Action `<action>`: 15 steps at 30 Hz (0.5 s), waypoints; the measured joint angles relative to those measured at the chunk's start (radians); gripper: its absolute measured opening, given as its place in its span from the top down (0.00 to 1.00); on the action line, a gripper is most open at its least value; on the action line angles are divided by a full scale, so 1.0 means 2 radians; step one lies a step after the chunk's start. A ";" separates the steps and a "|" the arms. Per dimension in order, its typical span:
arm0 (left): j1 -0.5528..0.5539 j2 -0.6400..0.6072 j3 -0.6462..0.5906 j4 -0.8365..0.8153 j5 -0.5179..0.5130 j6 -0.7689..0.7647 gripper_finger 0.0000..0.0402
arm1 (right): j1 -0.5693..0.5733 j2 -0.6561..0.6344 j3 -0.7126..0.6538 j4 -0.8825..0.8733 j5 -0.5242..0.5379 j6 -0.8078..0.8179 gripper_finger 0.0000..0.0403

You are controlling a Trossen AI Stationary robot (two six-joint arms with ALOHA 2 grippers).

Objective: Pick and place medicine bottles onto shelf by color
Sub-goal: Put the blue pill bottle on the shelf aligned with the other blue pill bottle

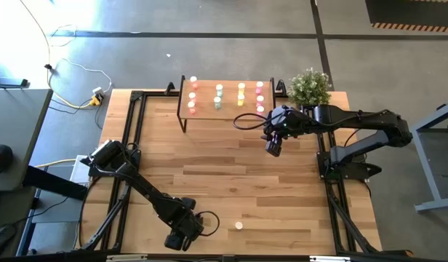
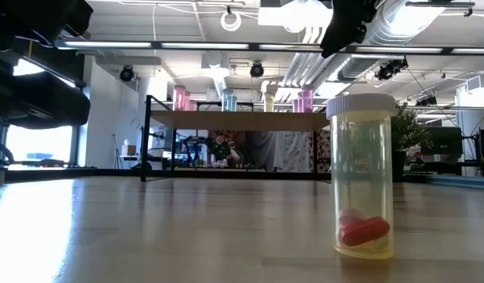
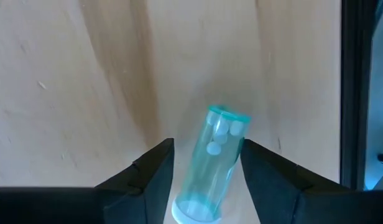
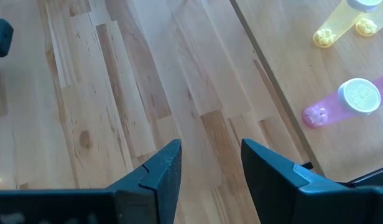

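From my remote station, I see the left gripper (image 1: 182,236) low over the near edge of the wooden table (image 1: 231,167), its two dark fingers (image 3: 151,177) set on either side of a teal bottle (image 3: 213,165) with small white pills inside; the fingers sit close against the bottle's sides, though I cannot tell whether they are pressing it firmly. A lone yellow bottle (image 2: 362,177) stands upright on the near part of the table, just right of that gripper, white cap on and a red capsule at its bottom. The right gripper (image 1: 273,142) hangs above the table near the right end of the shelf (image 1: 225,100), its fingers (image 4: 160,174) parted with nothing but bare wood between them. The shelf stands at the far edge of the table, with rows of bottles on its light top: reddish ones at the left, then teal, yellow and pink toward the right. The right wrist view looks down on a capped pink bottle (image 4: 350,99) and a yellow bottle (image 4: 341,25) there. A potted plant (image 1: 310,87) sits just right of the shelf.
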 joint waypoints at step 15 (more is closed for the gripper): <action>0.000 0.000 0.000 0.020 0.029 -0.062 0.79 | 0.000 0.000 0.000 0.000 0.000 0.000 0.61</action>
